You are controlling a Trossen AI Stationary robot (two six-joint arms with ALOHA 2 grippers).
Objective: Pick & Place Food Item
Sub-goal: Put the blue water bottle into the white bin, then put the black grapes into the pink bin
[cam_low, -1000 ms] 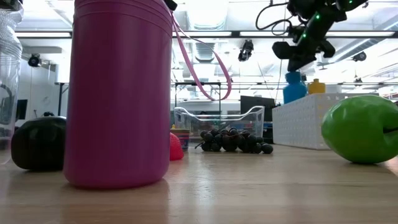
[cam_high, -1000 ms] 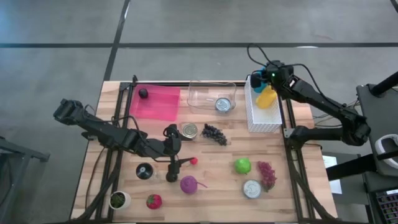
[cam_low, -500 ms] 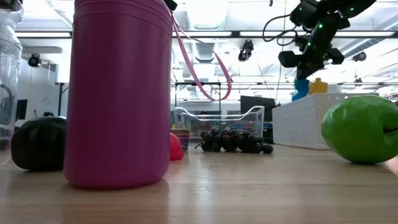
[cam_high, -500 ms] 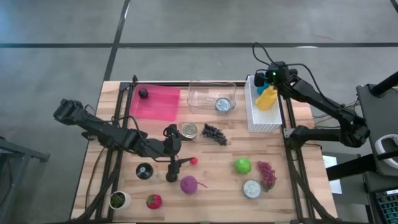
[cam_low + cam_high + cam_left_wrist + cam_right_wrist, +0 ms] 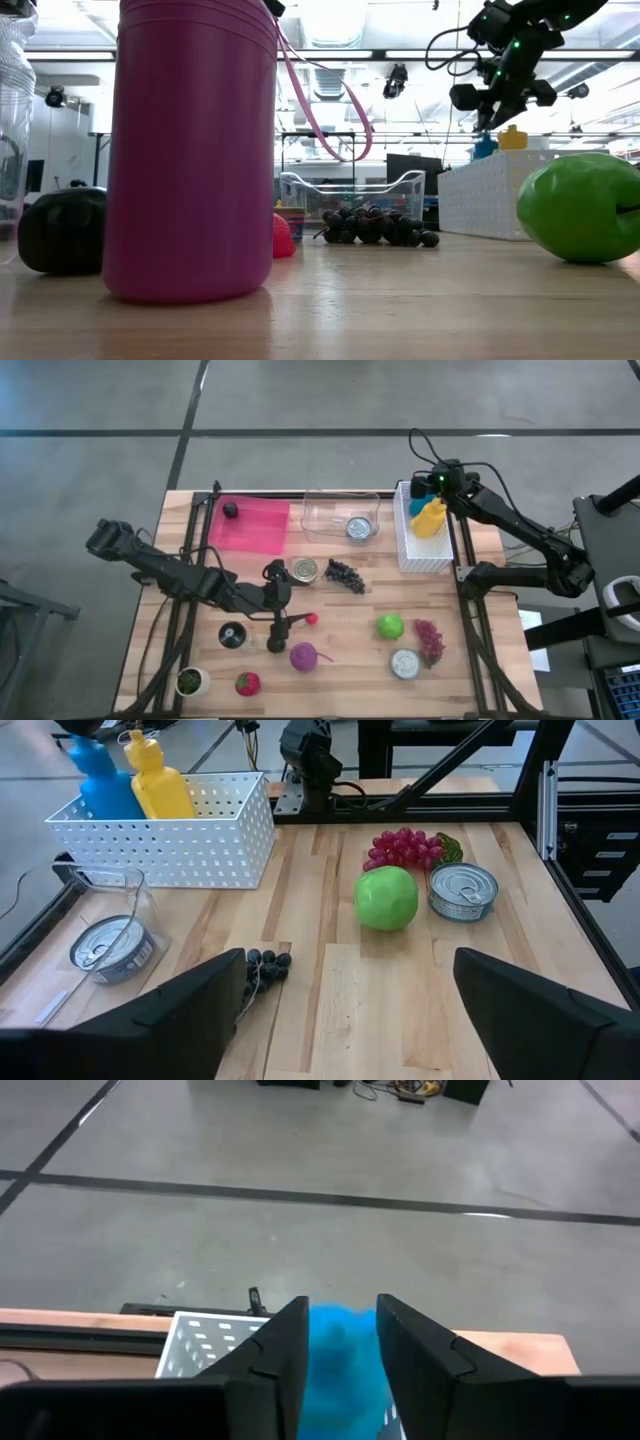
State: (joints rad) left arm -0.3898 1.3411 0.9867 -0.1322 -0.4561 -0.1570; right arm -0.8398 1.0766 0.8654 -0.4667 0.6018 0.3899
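Two arms reach over the wooden table [image 5: 330, 610]. The right gripper [image 5: 342, 1310] hangs over the white basket [image 5: 425, 557] at the table's far right corner, bracketing the top of the blue bottle [image 5: 345, 1355]; whether it clamps the bottle or only flanks it, I cannot tell. The left gripper [image 5: 350, 960], over the table's left middle, is spread wide and holds nothing. One basket holds two bottles, the blue one and a yellow one [image 5: 430, 518]. One clear tub [image 5: 320, 495] sits by the far edge. Three tins: one [image 5: 357, 527] in the tub, one [image 5: 304, 569] mid-table, one [image 5: 405, 663] near the front edge. One green apple [image 5: 390, 626]. Two grape bunches, dark [image 5: 345, 574] and red [image 5: 430, 640].
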